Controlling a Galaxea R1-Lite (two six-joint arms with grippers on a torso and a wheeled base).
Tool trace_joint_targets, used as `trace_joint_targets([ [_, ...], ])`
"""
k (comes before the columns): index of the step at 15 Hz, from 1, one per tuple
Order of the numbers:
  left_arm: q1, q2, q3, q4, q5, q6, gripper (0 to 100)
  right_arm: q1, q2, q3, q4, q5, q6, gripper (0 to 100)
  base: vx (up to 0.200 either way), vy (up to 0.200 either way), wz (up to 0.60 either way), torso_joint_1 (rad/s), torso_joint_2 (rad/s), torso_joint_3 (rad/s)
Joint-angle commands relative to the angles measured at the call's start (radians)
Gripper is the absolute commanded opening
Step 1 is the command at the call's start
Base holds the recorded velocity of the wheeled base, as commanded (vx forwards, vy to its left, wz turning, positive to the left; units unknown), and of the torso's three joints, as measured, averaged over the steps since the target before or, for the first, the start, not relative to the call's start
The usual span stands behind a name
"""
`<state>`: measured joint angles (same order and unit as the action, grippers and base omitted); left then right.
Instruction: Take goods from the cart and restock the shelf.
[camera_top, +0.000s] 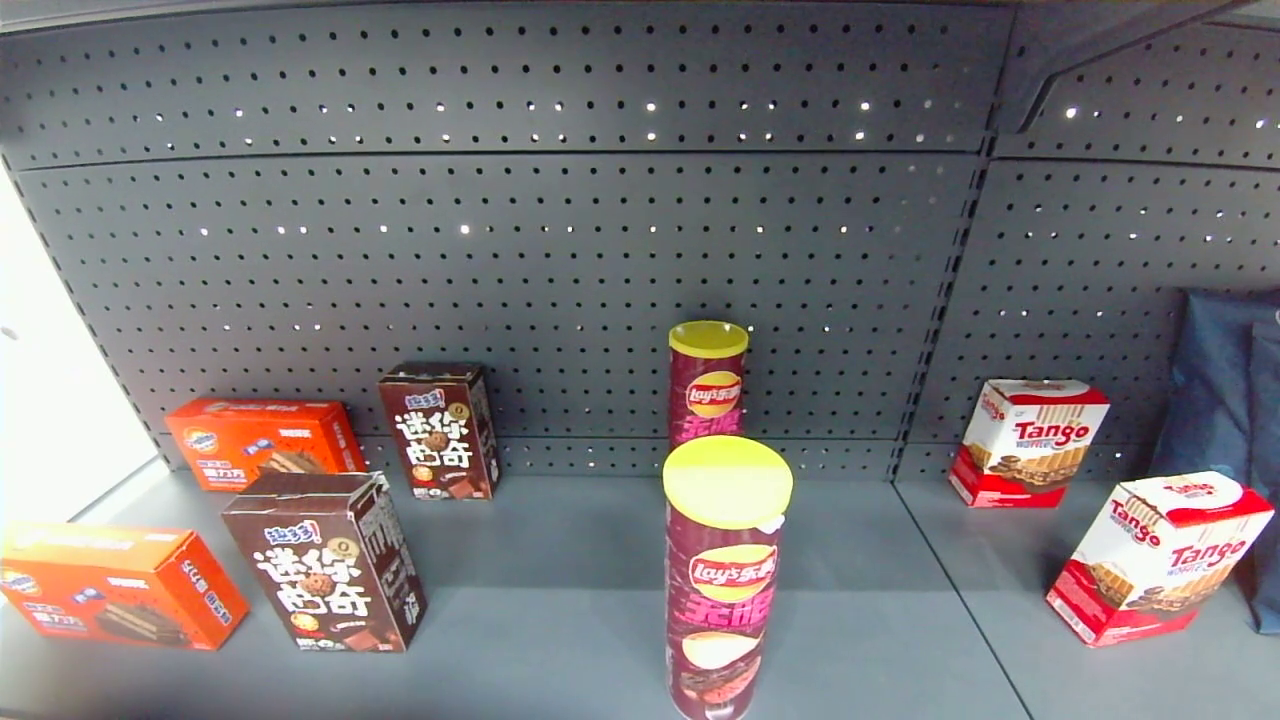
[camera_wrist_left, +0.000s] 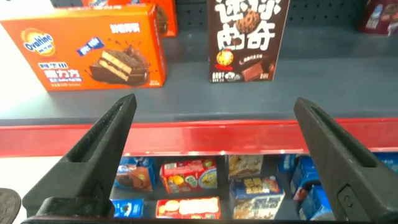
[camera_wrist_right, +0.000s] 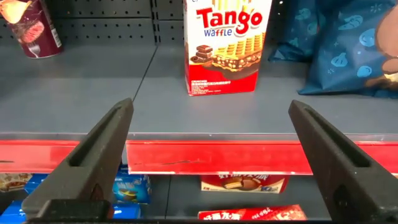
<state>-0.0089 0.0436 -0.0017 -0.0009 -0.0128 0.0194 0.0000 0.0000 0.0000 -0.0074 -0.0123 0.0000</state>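
Note:
On the grey shelf stand two orange cake boxes, two dark brown cookie boxes, two chip cans with yellow lids and two red-and-white wafer boxes. My left gripper is open in front of the shelf's red edge strip, below the front orange cake box and front cookie box. My right gripper is open before the red edge strip, facing a wafer box. Both hold nothing.
Blue bags stand at the shelf's far right, also seen as blue bags. A lower shelf holds several small snack packs and boxes. A pegboard back wall closes the shelf. Open shelf floor lies between the cans and the wafer boxes.

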Motion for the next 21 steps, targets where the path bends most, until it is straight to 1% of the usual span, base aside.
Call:
trace_joint_targets([
  [1, 0.009, -0.044, 0.0, -0.001, -0.003, 0.004, 100, 0.0, 0.0, 0.0, 0.0, 0.0, 0.0, 100, 0.0, 0.0, 0.0, 0.0, 0.0, 0.0],
  [2, 0.009, -0.044, 0.0, -0.001, -0.009, -0.006, 100, 0.0, 0.0, 0.0, 0.0, 0.0, 0.0, 100, 0.0, 0.0, 0.0, 0.0, 0.0, 0.0],
  [4, 0.007, -0.044, 0.0, -0.001, -0.029, 0.002, 100, 0.0, 0.0, 0.0, 0.0, 0.0, 0.0, 100, 0.0, 0.0, 0.0, 0.0, 0.0, 0.0],
  [6, 0.007, -0.044, 0.0, -0.001, -0.019, -0.007, 100, 0.0, 0.0, 0.0, 0.0, 0.0, 0.0, 100, 0.0, 0.0, 0.0, 0.0, 0.0, 0.0],
  [11, 0.007, -0.044, 0.0, -0.001, -0.023, -0.004, 100, 0.002, 0.0, 0.0, 0.0, 0.0, 0.0, 100, 0.0, 0.0, 0.0, 0.0, 0.0, 0.0],
  [13, 0.007, -0.044, 0.0, -0.001, -0.009, -0.009, 100, 0.0, 0.0, 0.0, 0.0, 0.012, -0.005, 100, 0.0, 0.0, 0.0, 0.0, 0.0, 0.0],
  [19, 0.007, -0.044, 0.0, -0.001, -0.013, -0.001, 100, 0.0, 0.0, 0.0, 0.0, 0.012, -0.002, 100, 0.0, 0.0, 0.0, 0.0, 0.0, 0.0],
  [20, 0.007, -0.044, 0.002, -0.001, -0.015, 0.001, 100, 0.0, 0.0, 0.0, 0.001, 0.012, -0.002, 100, -0.2, 0.0, 0.0, 0.002, 0.0, 0.007],
  [21, 0.007, -0.044, 0.0, -0.001, -0.01, -0.009, 100, 0.0, 0.0, 0.0, 0.0, 0.012, -0.002, 100, 0.0, 0.0, 0.0, 0.0, 0.0, 0.0],
])
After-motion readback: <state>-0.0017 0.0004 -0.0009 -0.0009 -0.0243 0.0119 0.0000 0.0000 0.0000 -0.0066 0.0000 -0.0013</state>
